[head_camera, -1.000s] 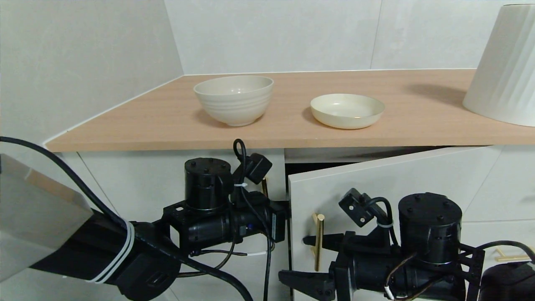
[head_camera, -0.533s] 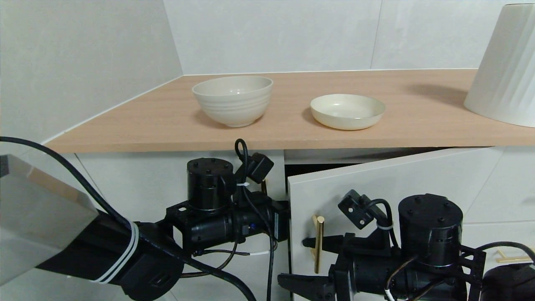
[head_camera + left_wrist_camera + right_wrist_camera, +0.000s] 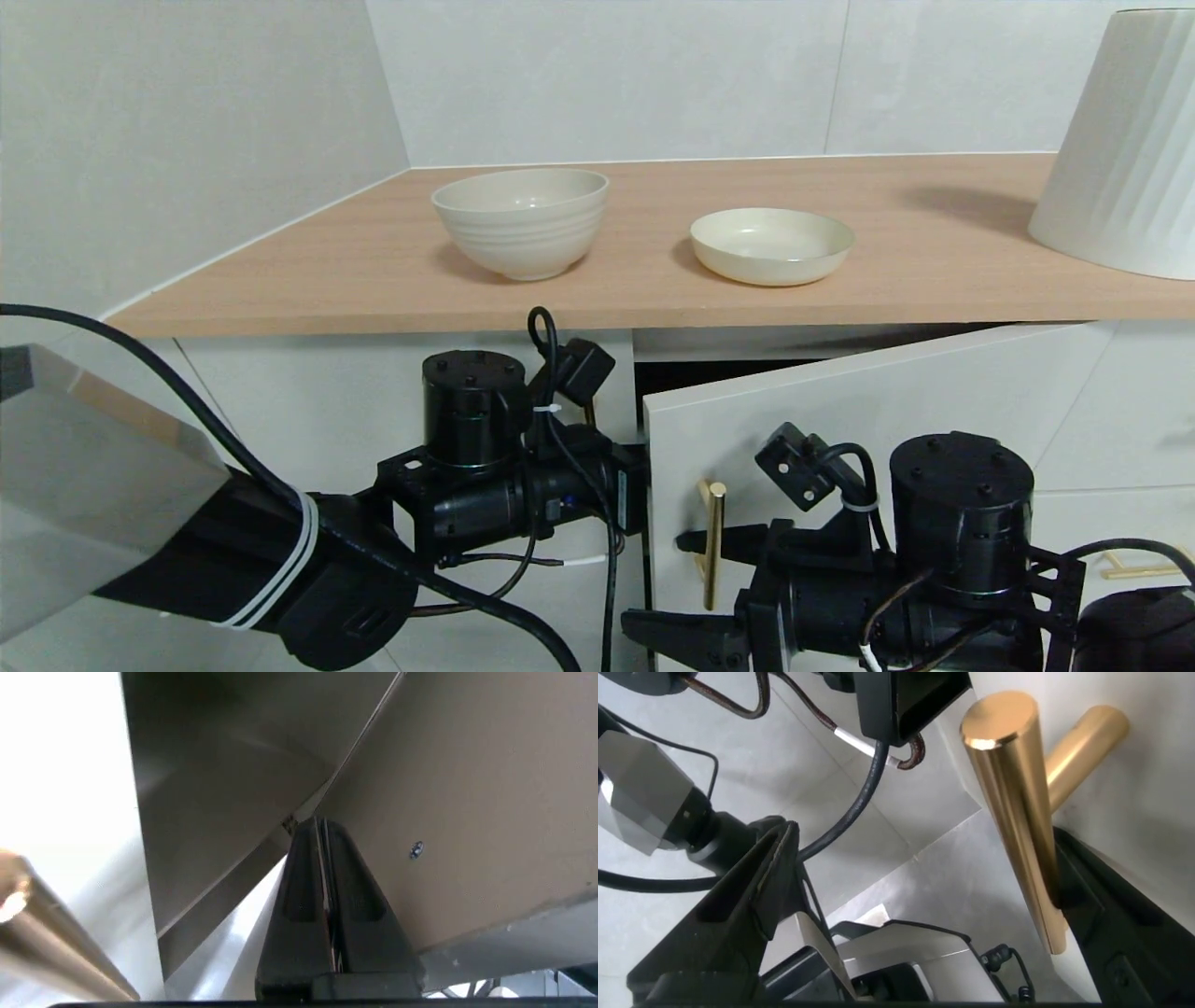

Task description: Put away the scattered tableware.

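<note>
Nearest, the right tool (image 3: pixel 655 581) is spread wide with the gold handle (image 3: pixel 711 541) of the cupboard door (image 3: pixel 840 411) between its fingers, gripping nothing, while the left tool (image 3: pixel 320 863), fingers pressed together and empty, pokes into the gap at that door's free edge. The step in hand looks like opening the cupboard, which is only partly ajar, so the door next needs swinging wide. Beyond, on the bench (image 3: pixel 327 280), one bowl (image 3: pixel 520 222) and one shallow dish (image 3: pixel 772 245) sit apart, with one lampshade (image 3: pixel 1120 149) at the right end.
</note>
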